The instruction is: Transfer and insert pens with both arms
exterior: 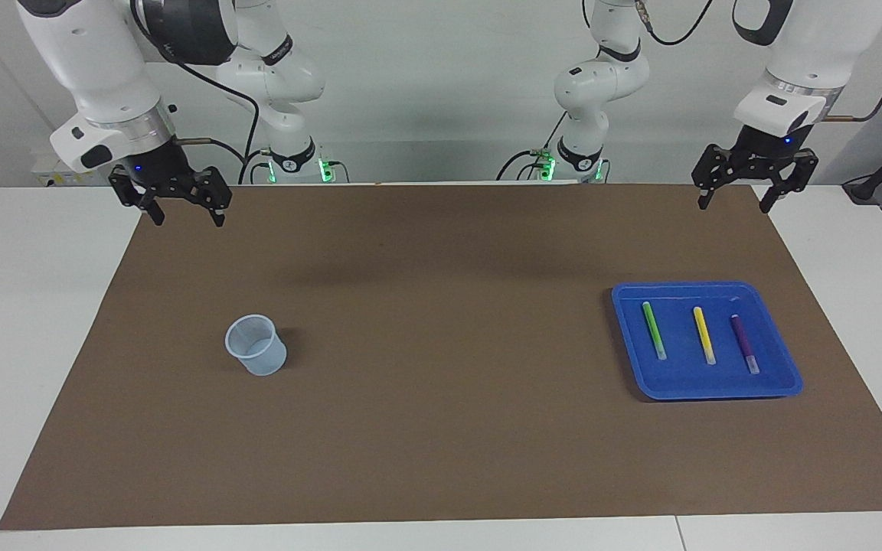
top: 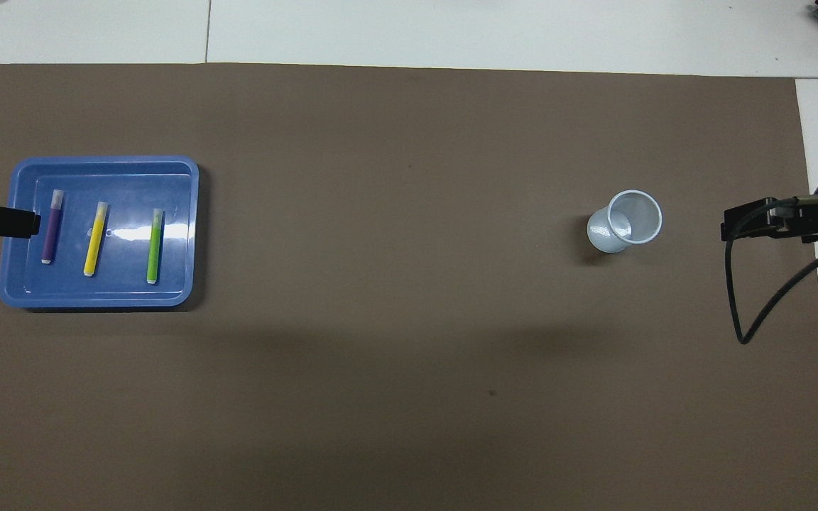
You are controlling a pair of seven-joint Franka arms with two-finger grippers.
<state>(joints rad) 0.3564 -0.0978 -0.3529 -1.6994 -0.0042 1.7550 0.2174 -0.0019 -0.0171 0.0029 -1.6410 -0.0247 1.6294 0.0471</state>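
Three pens lie side by side in a blue tray [exterior: 628, 337] [top: 175, 234] at the left arm's end of the table: a green pen [exterior: 654, 330] [top: 155, 245], a yellow pen [exterior: 703, 334] [top: 95, 238] and a purple pen [exterior: 744, 343] [top: 51, 226]. My left gripper [exterior: 739, 203] hangs open and empty, high over the tray's side of the mat. In the overhead view its fingertip [top: 22, 222] overlaps the tray's edge. My right gripper [exterior: 186, 215] [top: 728, 231] hangs open and empty over the mat at the right arm's end.
A pale translucent cup [exterior: 256, 345] [top: 625, 221] stands upright on the brown mat [exterior: 441, 428] toward the right arm's end. A black cable [top: 739, 298] loops below the right wrist. White table shows around the mat.
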